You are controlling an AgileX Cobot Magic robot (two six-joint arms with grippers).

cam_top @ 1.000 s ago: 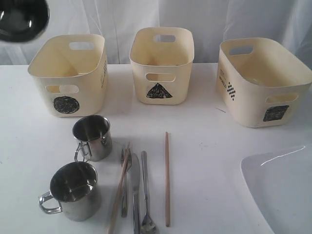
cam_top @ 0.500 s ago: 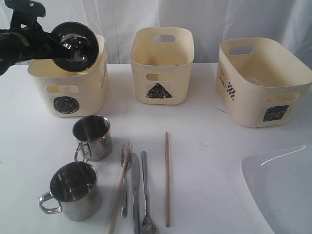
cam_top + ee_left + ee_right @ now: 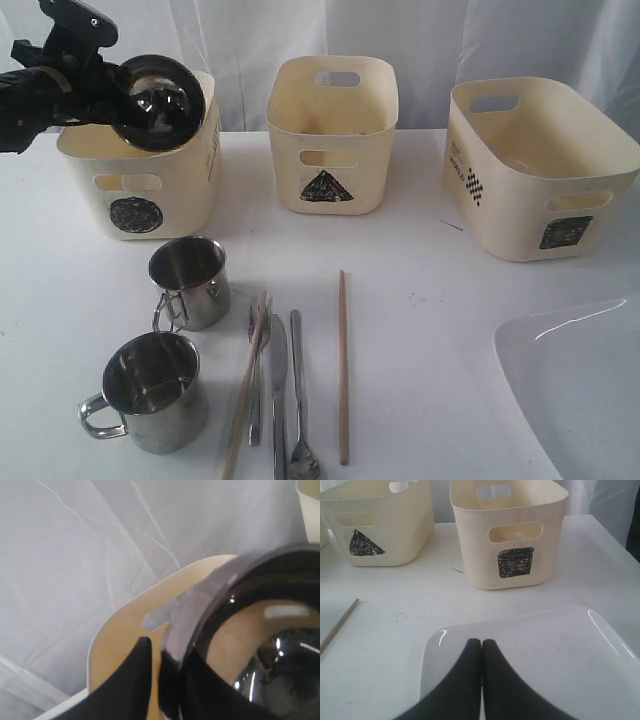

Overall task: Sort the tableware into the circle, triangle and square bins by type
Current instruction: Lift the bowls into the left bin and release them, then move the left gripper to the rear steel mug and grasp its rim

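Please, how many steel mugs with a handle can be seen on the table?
2. One mug stands in front of the circle bin; the other mug stands nearer the camera, left of the cutlery. Bin insides are partly hidden, so more may exist.

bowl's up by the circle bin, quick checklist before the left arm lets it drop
1. Bowl over the right bin: ok. The steel bowl hangs above the opening of the circle bin.
2. Left gripper hold on the bowl: ok. The wrist view shows one finger on each side of the rim.
3. Room inside the bin: cannot tell. Bowl and arm cover much of it.
4. Right gripper out of the way: ok. It is shut, over the white plate.
5. Two mugs off the drop path: ok. Both stand in front of the bin, apart from it.
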